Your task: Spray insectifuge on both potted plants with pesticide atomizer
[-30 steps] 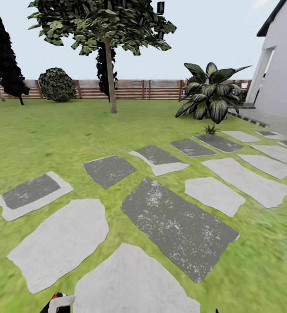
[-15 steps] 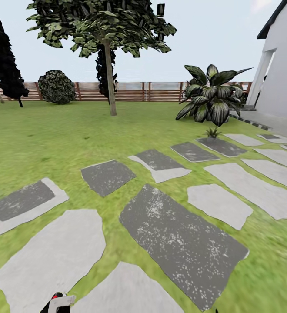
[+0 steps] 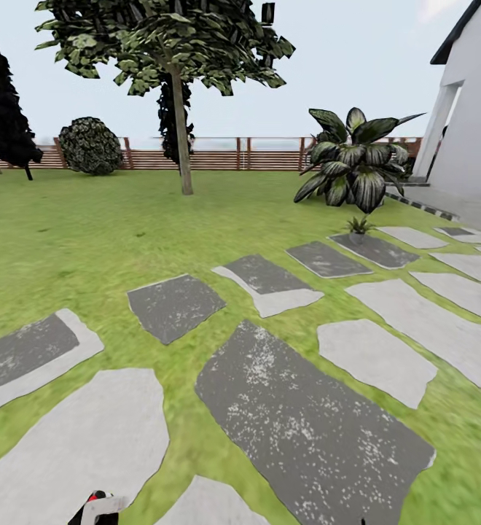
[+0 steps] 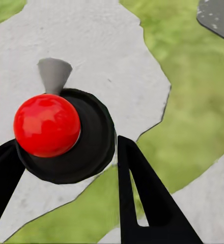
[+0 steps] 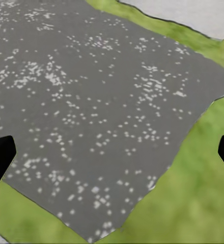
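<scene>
Lawn (image 3: 87, 233) w/ stepping stones (image 3: 306, 415), fence (image 3: 211, 153) behind; one potted plant (image 3: 357, 226) far ahead by striped-leaf shrub (image 3: 353, 164); left gripper (image 4: 66, 168) clenched on atomizer (image 4: 47, 125), carried low for transit; right gripper (image 5: 112, 152) spread wide, empty.

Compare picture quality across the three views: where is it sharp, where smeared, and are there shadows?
Head view: grass smears toward the lower edges, the distant potted plant is tiny and soft, and the light is flat with no strong shadows. Left wrist view: gripper fingers crisp. Right wrist view: speckled stone sharp.
</scene>
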